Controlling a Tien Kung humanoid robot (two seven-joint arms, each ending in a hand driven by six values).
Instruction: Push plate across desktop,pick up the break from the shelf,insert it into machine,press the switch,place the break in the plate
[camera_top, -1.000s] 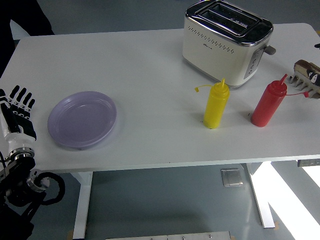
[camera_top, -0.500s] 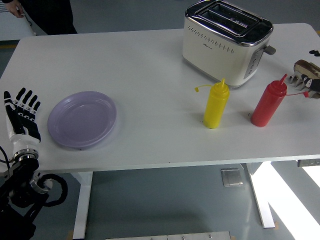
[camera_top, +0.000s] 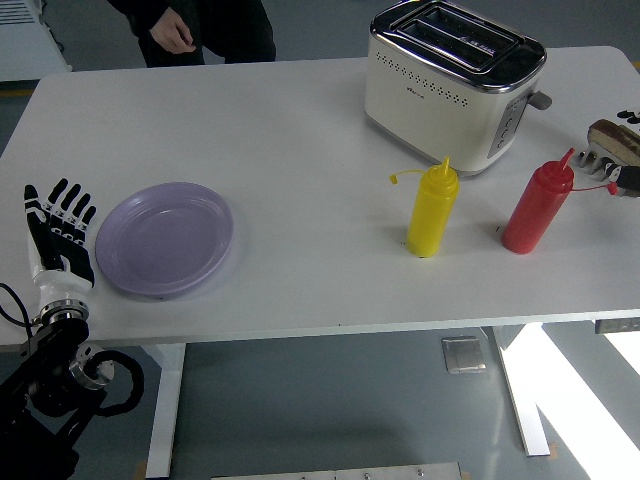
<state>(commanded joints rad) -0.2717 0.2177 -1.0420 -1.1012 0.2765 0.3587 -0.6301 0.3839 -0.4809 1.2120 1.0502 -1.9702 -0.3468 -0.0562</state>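
No step of the task appears complete. The lavender plate (camera_top: 165, 238) lies on the desk (camera_top: 300, 150) just to the right of the left hand (camera_top: 62, 240), apparently not yet pushed. That hand stands at the near-left edge of the desk, palm flat, its fingers (camera_top: 72, 205) spread, pointing away from the robot and holding nothing; whether they touch the plate's rim cannot be confirmed, though a narrow gap seems to remain. The toaster (camera_top: 450, 82) sits well beyond and to the right of the fingers, both slots empty. The bread (camera_top: 613, 137) rests in a rack at the far-right edge. The right hand is at the bread; whether it grips it cannot be told. Pushing, picking, inserting, pressing and plating all remain.
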